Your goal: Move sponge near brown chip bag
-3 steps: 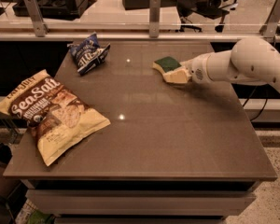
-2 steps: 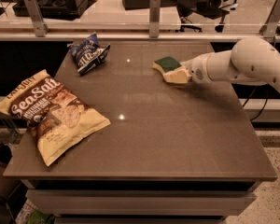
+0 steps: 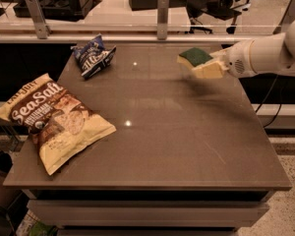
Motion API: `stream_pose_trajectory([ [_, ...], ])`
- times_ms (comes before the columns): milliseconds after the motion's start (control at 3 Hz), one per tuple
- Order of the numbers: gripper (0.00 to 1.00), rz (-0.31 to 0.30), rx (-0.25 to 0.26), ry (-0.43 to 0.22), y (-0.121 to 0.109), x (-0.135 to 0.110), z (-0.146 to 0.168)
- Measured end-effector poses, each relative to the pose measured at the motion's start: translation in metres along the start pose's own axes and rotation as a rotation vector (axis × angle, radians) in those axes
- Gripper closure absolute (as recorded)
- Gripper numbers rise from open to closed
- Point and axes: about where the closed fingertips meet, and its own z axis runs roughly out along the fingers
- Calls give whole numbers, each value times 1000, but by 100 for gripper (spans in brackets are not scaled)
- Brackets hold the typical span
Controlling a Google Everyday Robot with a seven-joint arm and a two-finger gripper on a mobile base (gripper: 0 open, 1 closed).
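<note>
The sponge [image 3: 195,57], dark green on top with pale yellow foam below, is held at the tip of my gripper [image 3: 204,68], a little above the table's back right part. The gripper is shut on the sponge and reaches in from the right on a white arm [image 3: 265,53]. The brown chip bag [image 3: 54,117], brown and cream-yellow with white "Sea Salt" lettering, lies flat at the table's left front, far from the sponge.
A smaller blue and white snack bag [image 3: 93,57] lies at the back left of the brown table [image 3: 187,146]. A rail with metal posts [image 3: 162,16] runs behind the table's far edge. Desks and chairs stand beyond it.
The sponge was resting on the table against the gripper; it is now held off the surface, a little higher and further right.
</note>
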Motion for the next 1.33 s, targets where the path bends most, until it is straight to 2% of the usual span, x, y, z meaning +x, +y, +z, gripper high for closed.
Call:
stream_pose_trajectory([
  [333, 100, -31, -72, -15, 6, -11, -24],
  [667, 100, -94, -186, 6, 29, -13, -36],
  [1000, 100, -158, -275, 41, 66, -4, -55],
  [1333, 100, -198, -311, 62, 107, 11, -71],
])
